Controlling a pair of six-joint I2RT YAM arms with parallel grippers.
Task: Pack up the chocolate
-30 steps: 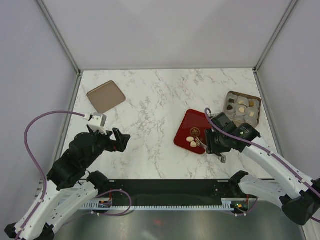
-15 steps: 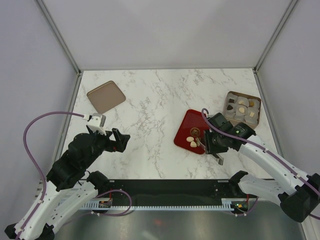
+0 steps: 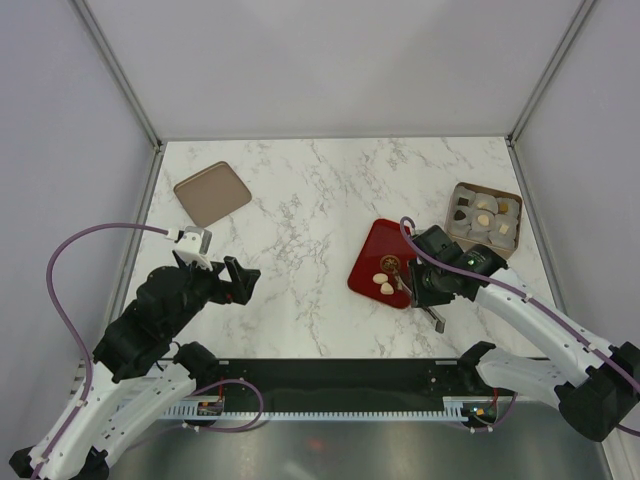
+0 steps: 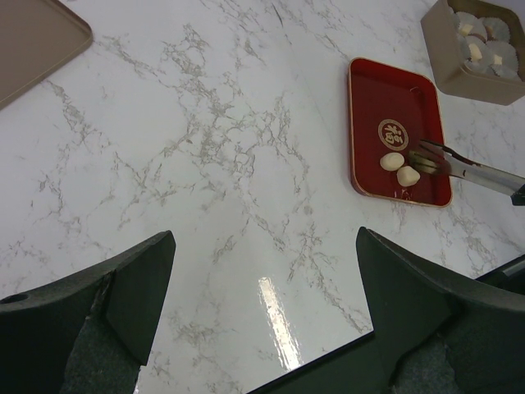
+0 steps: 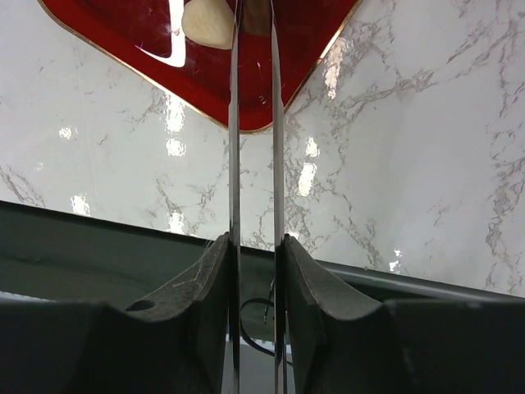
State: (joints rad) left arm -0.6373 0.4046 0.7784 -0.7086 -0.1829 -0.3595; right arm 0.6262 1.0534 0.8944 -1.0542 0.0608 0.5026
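Note:
Two cream chocolates [image 3: 384, 283] lie on the red tray [image 3: 372, 250] beside a round gold emblem printed on it. They also show in the left wrist view [image 4: 400, 168]. My right gripper [image 3: 425, 290] is shut on metal tongs [image 3: 412, 290], whose tips reach over the tray's near right part next to the cream pieces. In the right wrist view the tong blades [image 5: 234, 123] run up over the tray [image 5: 123, 41], with a cream chocolate [image 5: 209, 23] just left of them. My left gripper [image 3: 235, 280] is open and empty above the table's left side.
A tan box [image 3: 459, 190] with several chocolates in paper cups stands right of the tray; it also shows in the left wrist view [image 4: 459, 82]. Its flat tan lid [image 3: 212, 192] lies at the far left. Grey walls enclose the marble table; the black front edge runs near the arm bases.
My right gripper with the tongs has shifted a little left, bringing the tips further over the red tray. The left arm has not moved.

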